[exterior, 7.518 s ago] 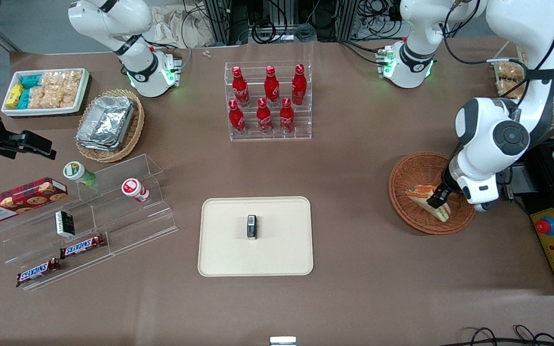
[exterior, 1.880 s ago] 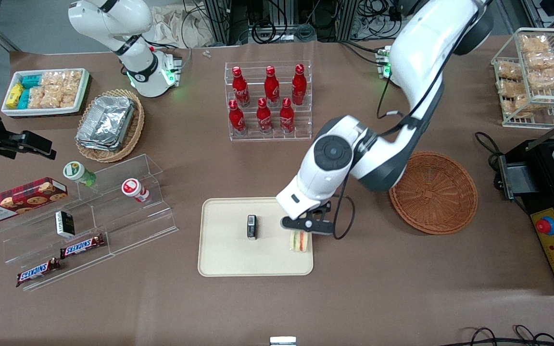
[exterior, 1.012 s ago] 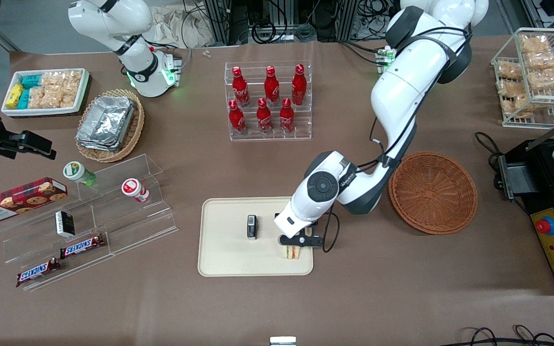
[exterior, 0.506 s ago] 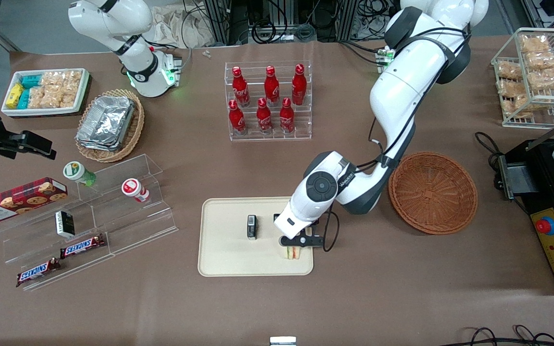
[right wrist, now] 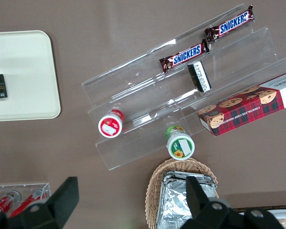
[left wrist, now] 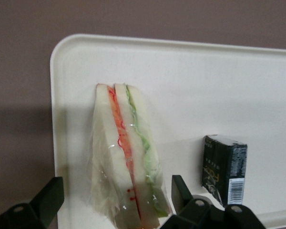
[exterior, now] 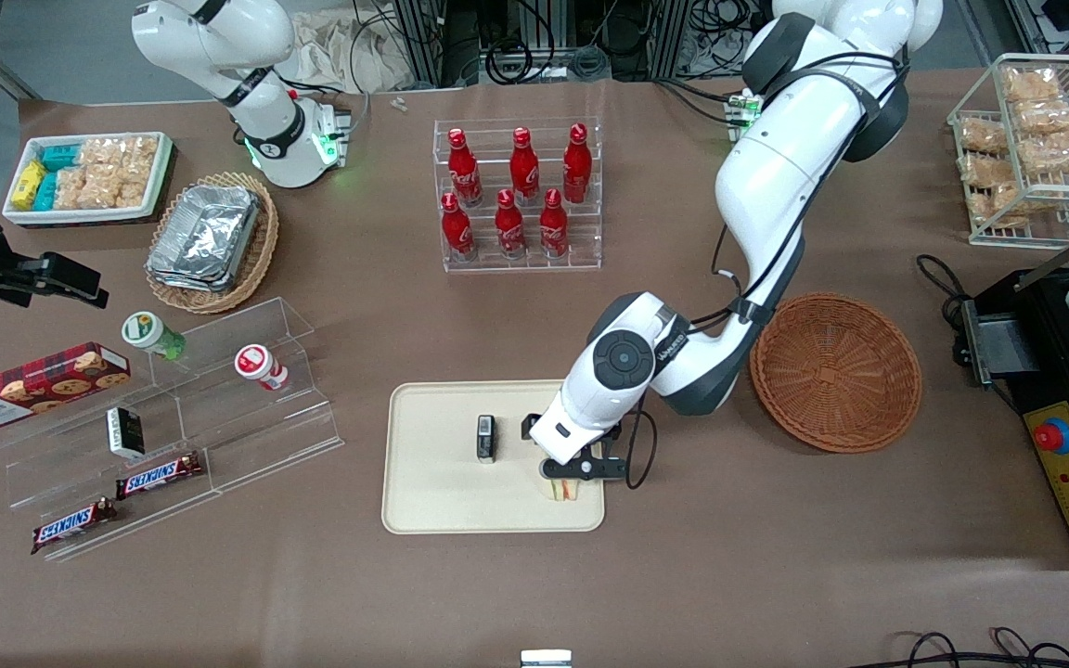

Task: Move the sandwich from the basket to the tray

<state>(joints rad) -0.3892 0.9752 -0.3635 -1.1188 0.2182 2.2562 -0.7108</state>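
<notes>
Sandwich (left wrist: 128, 155) rests on the tray (left wrist: 190, 71) near its corner, directly below the gripper (left wrist: 117, 202), whose fingers stand apart on either side without touching the wrap; its long axis runs between them, so a straight lift should clear it, with the small black box (left wrist: 224, 167) just beside

In the front view the gripper (exterior: 571, 475) and its wrist cover most of the sandwich (exterior: 564, 488), leaving only its near end showing on the tray (exterior: 460, 506). In the left wrist view the jaws, standing apart on either side of the sandwich (left wrist: 126, 157), run off the picture's edge. The print on the small dark box (left wrist: 223, 167) is too fine to read.
</notes>
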